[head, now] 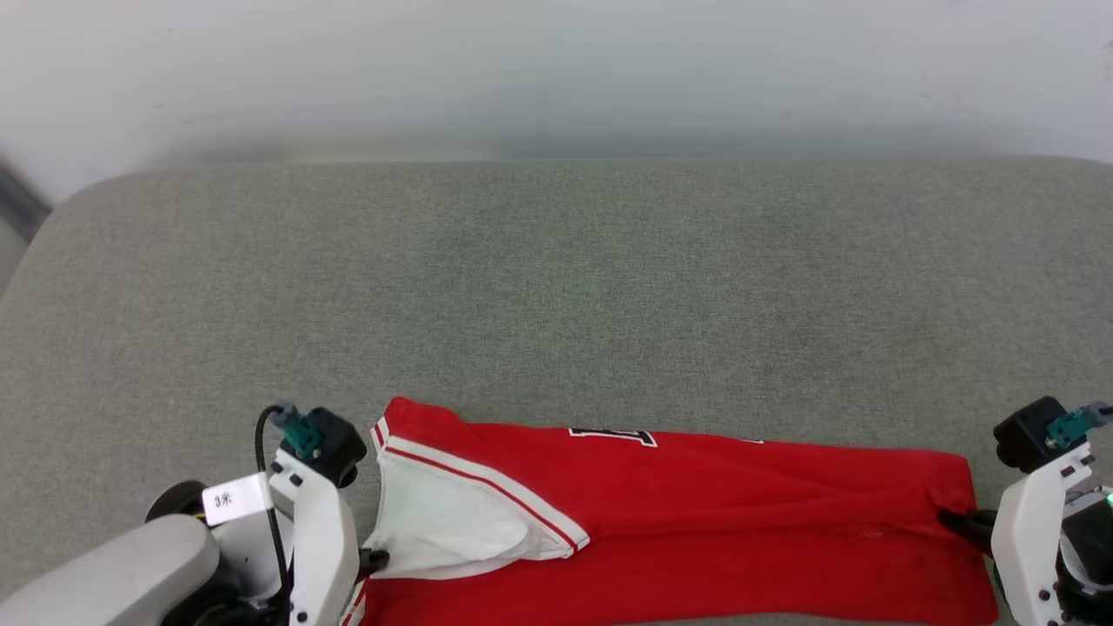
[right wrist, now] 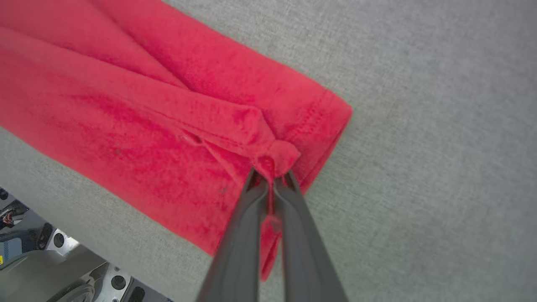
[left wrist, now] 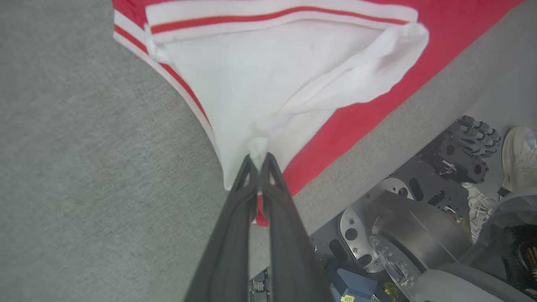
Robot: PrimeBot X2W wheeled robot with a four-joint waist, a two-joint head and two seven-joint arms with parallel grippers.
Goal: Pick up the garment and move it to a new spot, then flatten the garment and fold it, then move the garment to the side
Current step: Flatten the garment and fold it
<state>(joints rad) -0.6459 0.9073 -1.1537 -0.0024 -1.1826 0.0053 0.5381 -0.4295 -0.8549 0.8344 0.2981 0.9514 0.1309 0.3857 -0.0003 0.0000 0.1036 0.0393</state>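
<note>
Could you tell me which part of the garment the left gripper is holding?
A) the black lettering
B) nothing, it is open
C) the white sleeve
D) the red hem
C: in the left wrist view the left gripper is shut on a bunch of the garment's white sleeve, while the right gripper pinches the red end.

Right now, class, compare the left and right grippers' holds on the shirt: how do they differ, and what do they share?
The left gripper pinches the white sleeve; the right gripper pinches red cloth at the hem. The left gripper holds near striped trim; the right gripper holds plain red cloth. Shared: both jaws are shut on a small bunch of the shirt, which lies between them on the grey surface.
</note>
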